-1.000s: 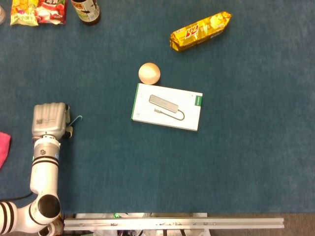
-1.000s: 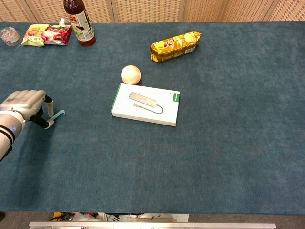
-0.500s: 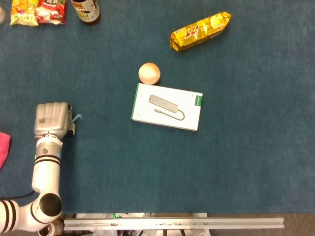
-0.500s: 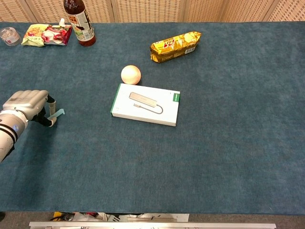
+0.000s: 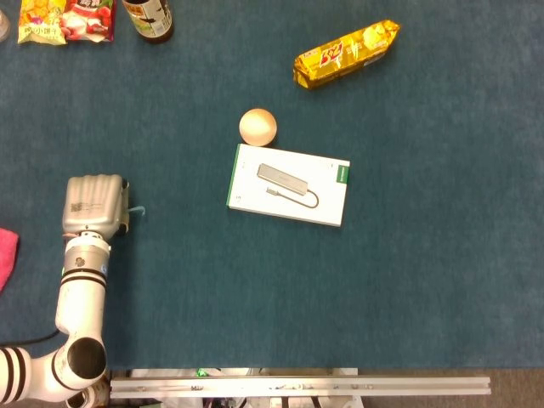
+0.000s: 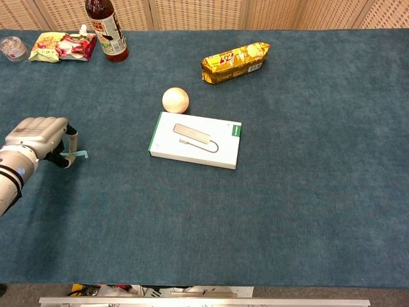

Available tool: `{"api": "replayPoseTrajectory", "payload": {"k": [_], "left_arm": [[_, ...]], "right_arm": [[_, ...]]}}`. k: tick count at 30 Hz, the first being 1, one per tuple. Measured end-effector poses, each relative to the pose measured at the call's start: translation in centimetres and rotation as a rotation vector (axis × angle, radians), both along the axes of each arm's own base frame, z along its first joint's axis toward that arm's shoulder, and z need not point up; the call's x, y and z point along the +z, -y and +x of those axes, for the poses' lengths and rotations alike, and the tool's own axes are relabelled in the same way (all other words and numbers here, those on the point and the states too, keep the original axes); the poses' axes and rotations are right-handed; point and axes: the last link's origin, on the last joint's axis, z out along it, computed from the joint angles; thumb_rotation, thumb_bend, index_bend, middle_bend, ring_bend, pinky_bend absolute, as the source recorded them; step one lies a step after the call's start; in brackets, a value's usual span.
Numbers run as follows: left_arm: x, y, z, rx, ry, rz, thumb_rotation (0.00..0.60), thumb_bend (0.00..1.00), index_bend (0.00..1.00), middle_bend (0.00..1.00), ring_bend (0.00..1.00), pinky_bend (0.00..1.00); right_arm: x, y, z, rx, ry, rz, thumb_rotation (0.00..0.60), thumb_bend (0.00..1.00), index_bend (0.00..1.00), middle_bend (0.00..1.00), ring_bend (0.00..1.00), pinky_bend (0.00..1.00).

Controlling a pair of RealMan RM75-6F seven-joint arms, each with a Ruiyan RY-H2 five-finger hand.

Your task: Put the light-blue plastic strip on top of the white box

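Observation:
My left hand (image 5: 93,204) (image 6: 38,135) is at the left side of the blue table, knuckles up, fingers curled in. It grips the light-blue plastic strip (image 5: 136,209) (image 6: 80,153); only a short end sticks out to the right of the fingers, close to the cloth. The white box (image 5: 289,184) (image 6: 195,140), flat, with a green edge and a printed grey adapter, lies at mid-table well to the right of the hand. My right hand shows in neither view.
A peach-coloured ball (image 5: 257,127) (image 6: 175,100) touches the box's far left corner. A yellow snack pack (image 5: 346,53) lies farther back right. A bottle (image 6: 106,32), a snack bag (image 6: 64,46) and a small cup (image 6: 11,47) stand at the back left. A pink cloth (image 5: 7,255) lies at the left edge.
My left hand has shifted slightly right and toward the box. The strip's visible end has shortened and turned from a raised curve to nearly level.

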Motion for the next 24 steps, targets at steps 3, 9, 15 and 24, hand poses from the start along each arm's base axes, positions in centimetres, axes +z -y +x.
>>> {"api": "replayPoseTrajectory", "payload": {"k": [3,9,15,24], "left_arm": [[0.5,-0.1,1.1,-0.044,0.0,-0.009,0.592,0.39,0.58,1.0,1.0,1.0],[1.3,-0.7,4.0,-0.129,0.005,-0.059,0.577,0.39,0.58,1.0,1.0,1.0],[1.5,-1.4,8.3,-0.231,0.009,-0.13,0.556,0.39,0.58,1.0,1.0,1.0],[-0.5,-1.7,13.2,-0.305,-0.007,-0.235,0.546,0.39,0.58,1.0,1.0,1.0]], "right_arm": [[-0.1,0.1,0.1,0.005,-0.001,0.002,0.518,0.27,0.26,0.42,0.35,0.38],[-0.3,0.2,0.4,0.013,0.0,0.006,0.518,0.27,0.26,0.42,0.35,0.38],[-0.4,0.3,0.8,0.02,-0.002,0.008,0.518,0.27,0.26,0.42,0.35,0.38],[-0.4,0.1,0.9,0.013,-0.006,0.007,0.516,0.27,0.26,0.42,0.35,0.38]]}}
